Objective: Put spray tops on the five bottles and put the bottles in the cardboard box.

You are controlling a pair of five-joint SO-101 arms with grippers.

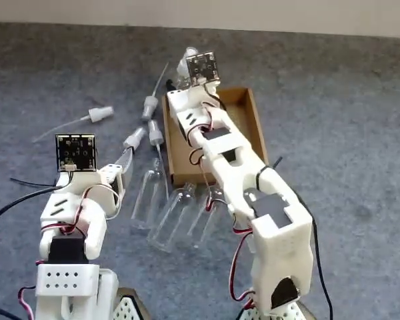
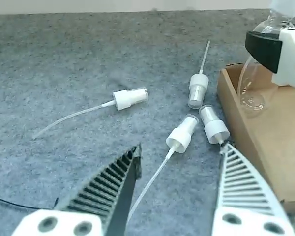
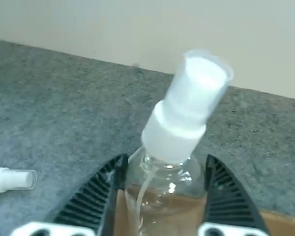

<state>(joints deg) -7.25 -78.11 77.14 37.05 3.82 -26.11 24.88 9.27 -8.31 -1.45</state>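
bottle (image 3: 162,196) with a spray top (image 3: 187,108) already fitted, being let go at the shoulder by the right gripper (image 3: 166,164), jaws opening around the clear body. standing in the far end of the cardboard box (image 1: 248,115), seemingly so that it can be left inside. left gripper (image 2: 181,150) spread open and empty, poised low over the loose spray tops (image 2: 130,98) on the table (image 1: 353,100). four such tops in all, three clustered just beside the box wall and one farther off; nearest of them in line with the gap between the jaws, well placed for a pickup. three bare bottles (image 1: 173,213) laid side by side on the table at the box's near end, between the two arms, within reach of both and waiting for tops. possibly one more bottle hidden beneath the right arm; cannot tell.
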